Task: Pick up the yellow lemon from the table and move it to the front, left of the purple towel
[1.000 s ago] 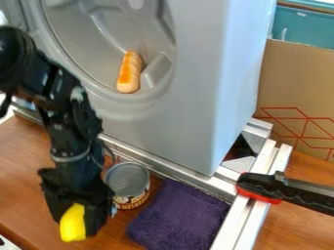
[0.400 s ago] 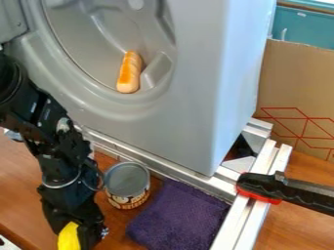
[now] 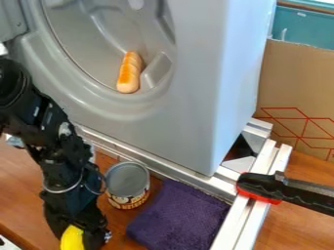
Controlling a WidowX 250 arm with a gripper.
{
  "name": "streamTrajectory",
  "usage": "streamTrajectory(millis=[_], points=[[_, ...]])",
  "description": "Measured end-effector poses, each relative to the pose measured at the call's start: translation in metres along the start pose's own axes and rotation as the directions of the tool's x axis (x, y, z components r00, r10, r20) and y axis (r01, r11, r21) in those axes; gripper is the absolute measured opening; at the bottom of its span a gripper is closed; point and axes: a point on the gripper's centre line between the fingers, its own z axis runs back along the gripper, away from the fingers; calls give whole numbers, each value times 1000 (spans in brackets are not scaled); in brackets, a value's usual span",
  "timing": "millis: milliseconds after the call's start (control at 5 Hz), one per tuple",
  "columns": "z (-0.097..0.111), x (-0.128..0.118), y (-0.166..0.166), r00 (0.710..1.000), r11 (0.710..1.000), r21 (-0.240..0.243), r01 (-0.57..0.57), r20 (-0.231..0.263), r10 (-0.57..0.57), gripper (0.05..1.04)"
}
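The black gripper (image 3: 77, 233) hangs at the lower left, low over the wooden counter, shut on a yellow object (image 3: 72, 238) that pokes out between its fingers. To its right stands a grey-topped can (image 3: 127, 184) with a patterned label. A folded purple cloth (image 3: 179, 217) lies on the counter beside the can. Higher up, an orange-brown bread roll or sausage toy (image 3: 129, 72) rests inside the round grey drum opening of a machine (image 3: 156, 127).
A metal rail frame (image 3: 251, 215) runs along the machine's base and toward the front. A black and red clamp (image 3: 274, 189) sits on it at the right. Behind stands a cardboard box (image 3: 297, 88), with a teal bin (image 3: 306, 27) beyond.
The arm and gripper have shifted a little down and left with the yellow object, then stayed about still in the last moment. The can, cloth and roll have stayed in place.
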Motion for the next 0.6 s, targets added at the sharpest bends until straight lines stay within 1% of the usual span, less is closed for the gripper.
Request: streamTrajectory(millis=[200,400,600], points=[[2,1,2,1000,1000,-2,-27,14,27,1006],[5,4,1,999,999,-6,-43,7,43,1003],[8,8,1,998,999,-3,-38,51,38,1003]])
